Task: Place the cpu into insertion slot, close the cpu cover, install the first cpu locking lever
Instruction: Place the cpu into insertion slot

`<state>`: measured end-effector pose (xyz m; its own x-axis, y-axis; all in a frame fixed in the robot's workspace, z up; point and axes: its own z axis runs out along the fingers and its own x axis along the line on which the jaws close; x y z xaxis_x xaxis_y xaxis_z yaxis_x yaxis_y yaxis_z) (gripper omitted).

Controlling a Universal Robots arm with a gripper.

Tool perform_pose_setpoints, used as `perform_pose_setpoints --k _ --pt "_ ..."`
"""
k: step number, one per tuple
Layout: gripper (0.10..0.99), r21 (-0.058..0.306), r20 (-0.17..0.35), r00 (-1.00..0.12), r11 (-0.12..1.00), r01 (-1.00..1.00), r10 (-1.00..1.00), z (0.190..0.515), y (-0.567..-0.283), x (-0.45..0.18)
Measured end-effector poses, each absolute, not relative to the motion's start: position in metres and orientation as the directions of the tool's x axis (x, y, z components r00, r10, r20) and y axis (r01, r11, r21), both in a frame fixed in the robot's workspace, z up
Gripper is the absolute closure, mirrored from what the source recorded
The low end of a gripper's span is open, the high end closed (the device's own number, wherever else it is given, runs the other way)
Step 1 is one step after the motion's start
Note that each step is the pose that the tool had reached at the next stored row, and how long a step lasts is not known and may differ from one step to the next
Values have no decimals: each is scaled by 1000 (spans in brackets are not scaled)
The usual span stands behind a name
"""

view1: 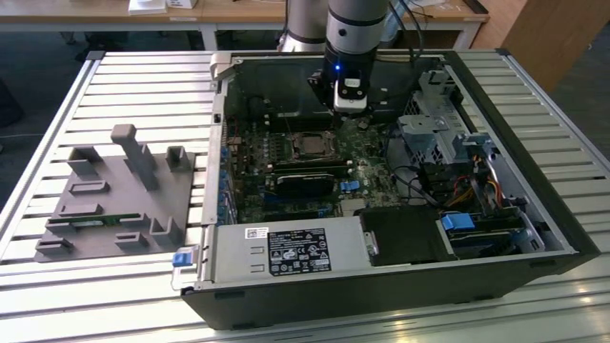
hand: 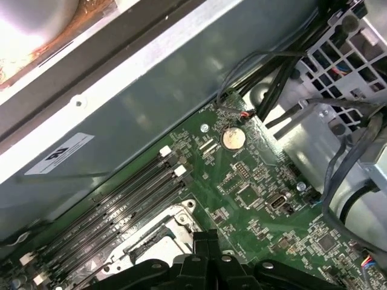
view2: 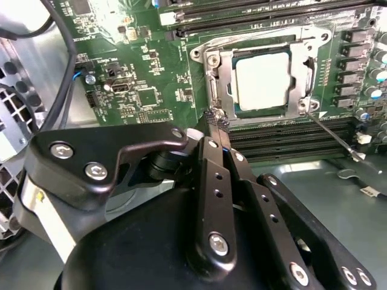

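Note:
The cpu [view2: 263, 81] lies flat in the insertion slot [view1: 310, 145], pale silver face up. The cpu cover [view2: 225, 66], a silvery frame, is folded down around it. A thin wire locking lever [view2: 335, 136] sticks out loose from one corner of the slot, away from the cover. My gripper [view2: 217, 119] has its black fingers pressed together, shut. The tips touch the cover's other near corner, and I cannot tell whether anything thin is pinched between them. In the exterior view the gripper [view1: 349, 107] hangs just behind the slot. In the first wrist view the fingers [hand: 205, 237] sit beside the slot's edge.
Long black memory slots [view2: 290, 139] run beside the socket. The open computer case [view1: 533, 214] holds a power supply [view1: 286, 250], a drive cage [view1: 429, 128] and cables [view2: 60, 72]. A grey fixture [view1: 114, 193] stands on the slatted table at the exterior view's left.

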<state>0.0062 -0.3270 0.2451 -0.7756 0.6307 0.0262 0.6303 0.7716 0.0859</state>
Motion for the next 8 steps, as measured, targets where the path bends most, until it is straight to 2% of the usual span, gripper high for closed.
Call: perform_pose_setpoints --k 8 --pt "980 85 26 -774 770 632 633 240 -327 2"
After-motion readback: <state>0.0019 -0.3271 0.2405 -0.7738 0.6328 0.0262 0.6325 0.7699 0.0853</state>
